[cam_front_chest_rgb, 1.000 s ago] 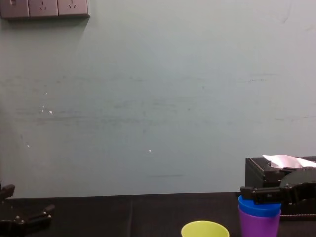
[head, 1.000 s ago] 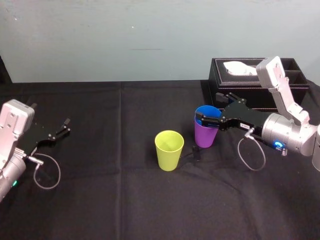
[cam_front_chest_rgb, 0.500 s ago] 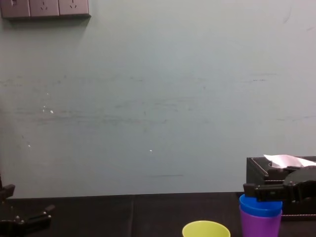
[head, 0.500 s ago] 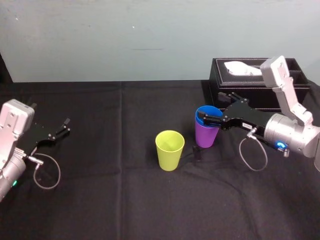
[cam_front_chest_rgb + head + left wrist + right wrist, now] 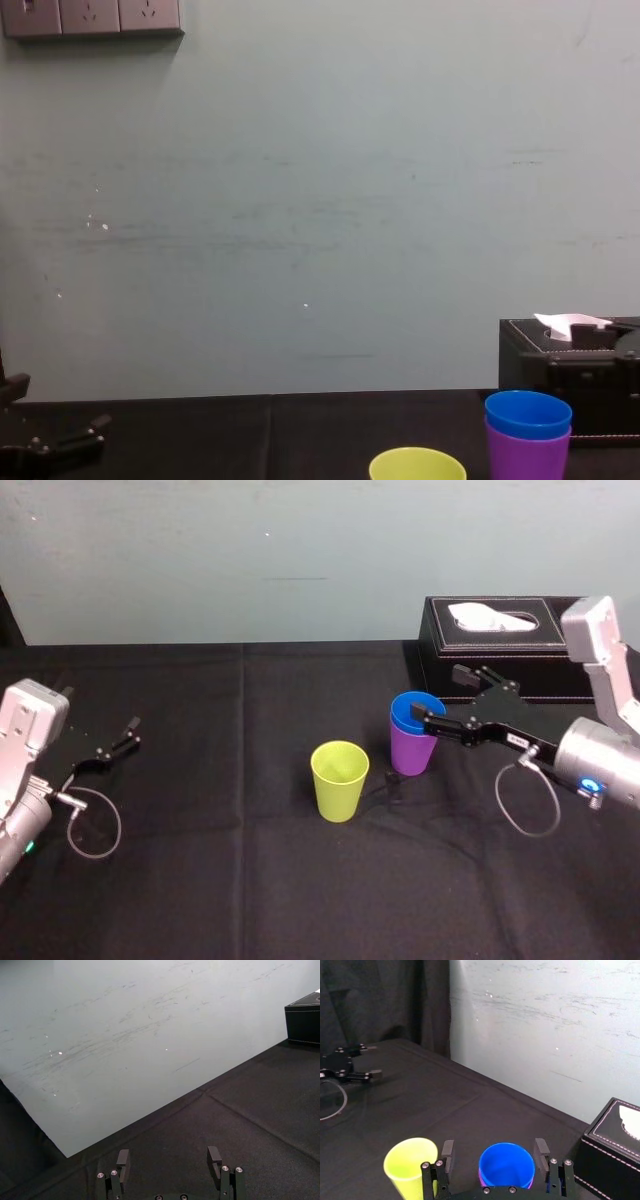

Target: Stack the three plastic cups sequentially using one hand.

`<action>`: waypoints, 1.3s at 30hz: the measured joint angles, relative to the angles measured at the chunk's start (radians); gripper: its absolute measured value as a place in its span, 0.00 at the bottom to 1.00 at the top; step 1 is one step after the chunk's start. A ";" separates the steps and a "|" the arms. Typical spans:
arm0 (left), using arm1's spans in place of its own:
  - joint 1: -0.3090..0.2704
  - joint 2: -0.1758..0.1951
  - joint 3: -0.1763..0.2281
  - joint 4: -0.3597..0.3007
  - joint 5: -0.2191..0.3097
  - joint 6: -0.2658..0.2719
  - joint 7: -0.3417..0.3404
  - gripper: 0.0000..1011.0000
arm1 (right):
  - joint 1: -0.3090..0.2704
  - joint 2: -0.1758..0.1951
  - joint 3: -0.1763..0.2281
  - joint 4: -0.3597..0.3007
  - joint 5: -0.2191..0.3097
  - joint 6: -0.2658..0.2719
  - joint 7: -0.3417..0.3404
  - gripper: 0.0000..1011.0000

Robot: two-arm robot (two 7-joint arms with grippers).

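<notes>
Two stood nested, blue cup (image 5: 417,709) in purple cup (image 5: 410,753), beside the right hand (image 5: 438,694), fingers apart; the yellow-green cup (image 5: 338,780) stood upright just leftward, far from the left hand (image 5: 133,732).

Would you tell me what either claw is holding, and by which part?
Nothing is held. The right claw is open near the blue cup, which sits in the purple cup; the left claw is empty.

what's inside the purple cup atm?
The blue cup is nested in the purple cup, rim standing above it; its inside looks empty. It hides the purple cup's floor. Right gripper, open, is beside the blue cup; left gripper parked far left.
</notes>
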 joint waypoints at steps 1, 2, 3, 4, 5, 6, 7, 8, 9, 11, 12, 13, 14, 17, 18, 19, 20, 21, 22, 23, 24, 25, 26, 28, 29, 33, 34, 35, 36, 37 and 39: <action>0.000 0.000 0.000 0.000 0.000 0.000 0.000 1.00 | -0.017 0.010 0.007 -0.019 0.008 -0.002 0.002 0.99; 0.000 0.000 0.000 0.000 0.000 0.000 0.000 1.00 | -0.026 0.015 0.010 -0.029 0.011 -0.004 0.002 0.99; 0.000 0.000 0.000 0.000 0.000 0.000 0.000 1.00 | -0.035 0.020 0.012 -0.038 0.015 -0.006 0.002 0.99; 0.000 0.000 0.000 0.000 0.000 0.000 0.000 1.00 | -0.045 0.025 0.014 -0.047 0.018 -0.008 0.003 0.99; 0.000 0.000 0.000 0.000 0.000 0.000 0.000 1.00 | -0.062 0.033 0.017 -0.062 0.023 -0.011 0.003 0.99; 0.000 0.000 0.000 0.000 0.000 0.000 0.000 1.00 | -0.072 0.038 0.019 -0.070 0.025 -0.014 0.004 0.99; 0.000 0.000 0.000 0.000 0.000 0.000 0.000 1.00 | -0.081 0.042 0.019 -0.078 0.028 -0.016 0.004 0.99; 0.000 0.000 0.000 0.000 0.000 0.000 0.000 1.00 | -0.099 0.050 0.020 -0.093 0.031 -0.020 0.005 0.99; 0.000 0.000 0.000 0.000 0.000 0.000 0.000 1.00 | -0.107 0.053 0.020 -0.098 0.032 -0.022 0.006 0.99; 0.000 0.000 0.000 0.000 0.000 0.000 0.000 1.00 | -0.128 0.061 0.018 -0.111 0.035 -0.029 0.009 0.99; 0.000 0.000 0.000 0.000 0.000 0.000 0.000 1.00 | -0.133 0.063 0.016 -0.113 0.035 -0.031 0.011 0.99; 0.000 0.000 0.000 0.000 0.000 0.000 0.000 1.00 | -0.138 0.065 0.014 -0.115 0.036 -0.032 0.012 0.99; 0.000 0.000 0.000 0.000 0.000 0.000 0.000 1.00 | -0.145 0.066 0.009 -0.117 0.036 -0.034 0.013 0.99; 0.000 0.000 0.000 0.000 0.000 0.000 0.000 1.00 | -0.156 0.067 -0.002 -0.119 0.035 -0.037 0.018 0.99; 0.000 0.000 0.000 0.000 0.000 0.000 0.000 1.00 | -0.157 0.067 -0.005 -0.119 0.035 -0.037 0.019 0.99; 0.000 0.000 0.000 0.000 0.000 0.000 0.000 1.00 | -0.158 0.066 -0.008 -0.118 0.035 -0.038 0.020 0.99; 0.000 0.000 0.000 0.000 0.000 0.000 0.000 1.00 | -0.160 0.064 -0.015 -0.117 0.033 -0.039 0.021 0.99; 0.000 0.000 0.000 0.000 0.000 0.000 0.000 1.00 | -0.161 0.062 -0.018 -0.115 0.031 -0.040 0.022 0.99; 0.000 0.000 0.000 0.000 0.000 0.000 0.000 1.00 | -0.161 0.060 -0.022 -0.113 0.030 -0.040 0.022 0.99; 0.000 0.000 0.000 0.000 0.000 0.000 0.000 1.00 | -0.161 0.057 -0.029 -0.109 0.027 -0.042 0.024 0.99; 0.000 0.000 0.000 0.000 0.000 0.000 0.000 1.00 | -0.161 0.057 -0.029 -0.109 0.027 -0.042 0.024 0.99; 0.000 0.000 0.000 0.000 0.000 0.000 0.000 1.00 | -0.160 0.053 -0.036 -0.104 0.022 -0.043 0.026 0.99; 0.000 0.000 0.000 0.000 0.000 0.000 0.000 1.00 | -0.159 0.050 -0.042 -0.100 0.019 -0.045 0.026 0.99; 0.000 0.000 0.000 0.000 0.000 0.000 0.000 1.00 | -0.156 0.046 -0.049 -0.094 0.014 -0.046 0.026 0.99; 0.000 0.000 0.000 0.000 0.000 0.000 0.000 1.00 | -0.153 0.041 -0.054 -0.088 0.011 -0.046 0.026 0.99; 0.000 0.000 0.000 0.000 0.000 0.000 0.000 1.00 | -0.147 0.032 -0.064 -0.076 0.004 -0.046 0.027 0.99; 0.000 0.000 0.000 0.000 0.000 0.000 0.000 1.00 | -0.144 0.028 -0.069 -0.070 0.000 -0.047 0.027 0.99; 0.000 0.000 0.000 0.000 0.000 0.000 0.000 1.00 | -0.142 0.026 -0.071 -0.068 -0.002 -0.047 0.027 0.99; 0.000 0.000 0.000 0.000 0.000 0.000 0.000 1.00 | -0.139 0.022 -0.075 -0.062 -0.004 -0.047 0.027 0.99; 0.000 0.000 0.000 0.000 0.000 0.000 0.000 1.00 | -0.137 0.020 -0.077 -0.059 -0.007 -0.047 0.027 0.99; 0.000 0.000 0.000 0.000 0.000 0.000 0.000 1.00 | -0.132 0.014 -0.083 -0.051 -0.014 -0.048 0.026 0.99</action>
